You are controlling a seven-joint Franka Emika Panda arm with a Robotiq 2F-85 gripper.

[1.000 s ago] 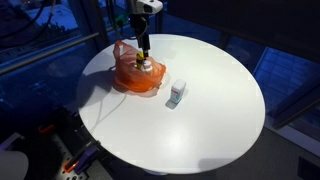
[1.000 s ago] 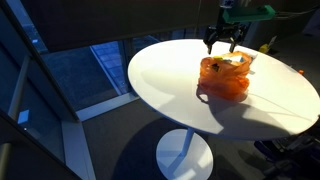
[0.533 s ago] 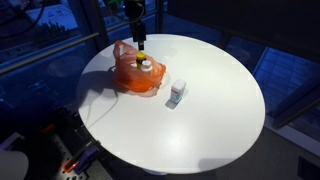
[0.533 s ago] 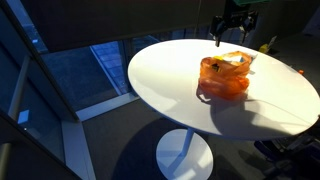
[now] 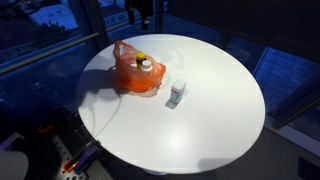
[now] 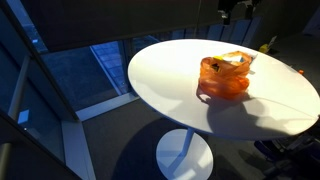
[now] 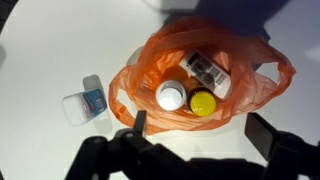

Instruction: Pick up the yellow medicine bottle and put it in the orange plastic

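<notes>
The yellow medicine bottle [image 7: 203, 103], seen by its yellow cap, stands inside the orange plastic bag [image 7: 245, 72], next to a white-capped bottle [image 7: 171, 96] and a white boxy item [image 7: 203, 68]. The bag lies on the round white table in both exterior views [image 5: 128, 74] [image 6: 222, 82]. The yellow cap also shows in an exterior view [image 5: 140, 57]. My gripper [image 7: 203, 130] is open and empty, high above the bag. It sits at the top edge of both exterior views [image 5: 143, 12] [image 6: 237, 8].
A small white bottle with a blue label [image 5: 177, 94] [image 7: 85, 101] lies on the table [image 5: 210, 115] beside the bag. The table edge drops to a dark floor and glass panels [image 6: 70, 70] all around.
My gripper has risen straight up from just over the bag, leaving the yellow bottle inside it. The bag and the small white bottle have not moved.
</notes>
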